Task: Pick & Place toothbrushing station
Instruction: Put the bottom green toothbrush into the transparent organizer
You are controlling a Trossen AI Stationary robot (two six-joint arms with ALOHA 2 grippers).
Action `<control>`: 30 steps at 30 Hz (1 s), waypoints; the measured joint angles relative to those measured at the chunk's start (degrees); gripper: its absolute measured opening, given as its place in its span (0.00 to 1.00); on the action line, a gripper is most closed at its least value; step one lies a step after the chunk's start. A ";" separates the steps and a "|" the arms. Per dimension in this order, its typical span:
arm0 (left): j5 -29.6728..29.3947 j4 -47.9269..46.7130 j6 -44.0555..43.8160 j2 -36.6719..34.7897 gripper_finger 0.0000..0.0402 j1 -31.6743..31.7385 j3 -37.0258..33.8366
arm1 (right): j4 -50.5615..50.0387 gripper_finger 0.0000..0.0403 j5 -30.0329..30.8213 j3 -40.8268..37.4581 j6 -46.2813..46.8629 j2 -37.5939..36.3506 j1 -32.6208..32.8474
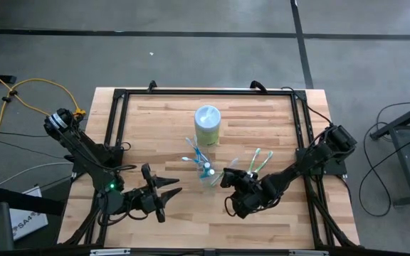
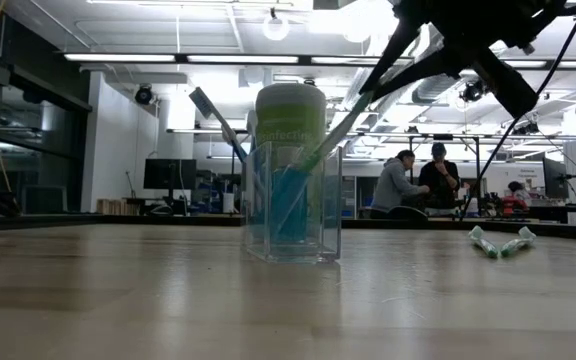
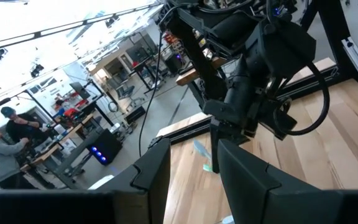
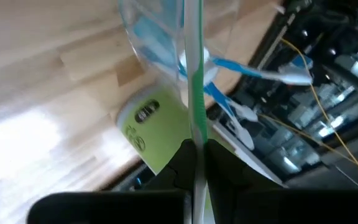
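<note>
I am partway through loading the cup (image 2: 292, 205): my right gripper (image 4: 196, 163) has its fingers pinched on a green-and-white toothbrush (image 4: 196, 81), and the brush runs straight out from my fingers toward the cup's open mouth. From the table-level camera the brush looks as if its far end is already inside the cup, though I cannot be sure it has reached the bottom. Blue-and-white toothbrushes (image 4: 253, 71) already lean in the cup, which stands near the middle of the table (image 1: 262, 220), just in front of a green-labelled canister (image 1: 207, 125). Two more green toothbrushes (image 1: 259, 161) lie on the wood beside my right arm. My left gripper (image 1: 164, 193) waits near the table's front edge, fingers apart and empty.

Next I judge I should lower the brush until it rests, release it, and withdraw upward without knocking the light cup over.
</note>
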 joint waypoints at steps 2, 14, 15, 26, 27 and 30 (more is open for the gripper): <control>0.00 -0.01 0.00 0.00 0.32 0.00 0.00 | 0.24 0.02 -1.75 0.00 0.02 0.00 -0.43; 0.07 -0.01 0.04 0.02 0.32 0.00 0.00 | 2.86 0.03 -7.08 0.00 -0.02 -0.02 -1.29; 0.07 0.00 0.04 0.02 0.32 0.00 0.00 | 3.06 0.03 -7.42 0.00 -0.05 -0.02 -1.30; 0.09 0.03 0.05 0.02 0.32 -0.48 0.00 | 8.87 0.02 -7.60 0.03 -10.98 3.20 -3.05; 0.09 -0.01 0.09 0.02 0.32 -0.72 0.00 | 9.19 0.02 -7.42 0.04 -12.07 3.69 -3.24; 0.10 0.02 0.15 0.02 0.32 -1.52 0.00 | 10.63 0.03 -5.78 0.02 -14.60 5.02 -3.42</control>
